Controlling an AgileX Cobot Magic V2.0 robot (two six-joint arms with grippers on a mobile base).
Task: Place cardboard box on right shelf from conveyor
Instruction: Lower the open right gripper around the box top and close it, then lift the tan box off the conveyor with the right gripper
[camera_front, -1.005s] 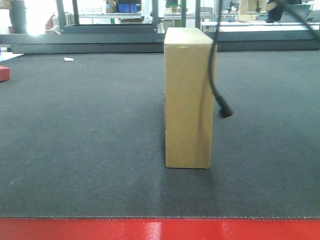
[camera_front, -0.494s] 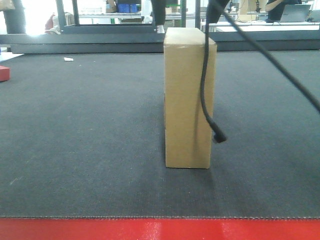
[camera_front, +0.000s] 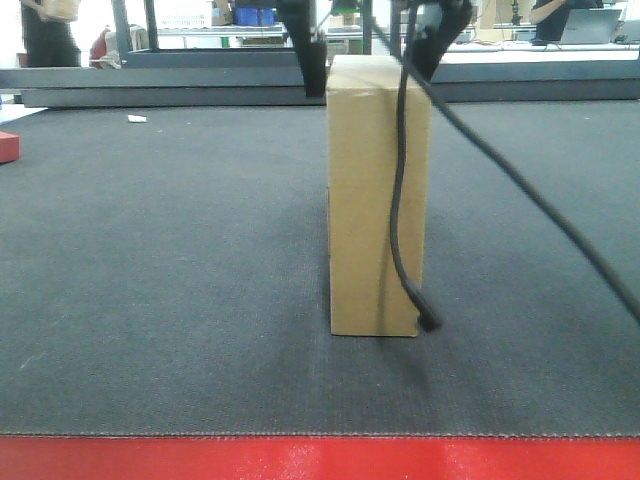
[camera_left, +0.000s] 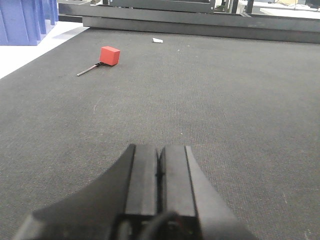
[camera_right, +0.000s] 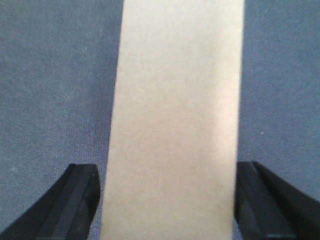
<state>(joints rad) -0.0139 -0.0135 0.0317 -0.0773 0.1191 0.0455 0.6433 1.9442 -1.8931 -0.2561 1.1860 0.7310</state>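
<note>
Cardboard box (camera_front: 378, 195): one; tan, unmarked; stands upright on its narrow end, in the middle of the belt, well back from the front edge.
Conveyor (camera_front: 170, 280): one dark grey woven belt; box rests directly on it; one glossy red strip (camera_front: 320, 460) runs along the near edge.
Right gripper (camera_right: 165, 172): spread wide over the top of the box; two black fingers (camera_right: 80, 200), one on each side of the box's upper end; the wrist view shows both close against the side faces; whether they touch cannot be told; the front view shows a slim gap at one finger.
Cable (camera_front: 400, 200): one black lead; hangs down across the box's front face; its loose end sits near the box's lower corner, at the belt.
Left gripper (camera_left: 160, 167): two fingers pressed flat together, nothing between them; low over bare belt, well apart from the box.
Red block (camera_left: 109, 55): one; small; on the belt far off to one side; one thin rod (camera_left: 89, 70) lies touching it.
White scrap (camera_left: 158, 40): one; at the belt's far edge.
Blue bins (camera_left: 22, 20): beyond the belt corner; number unclear.
</note>
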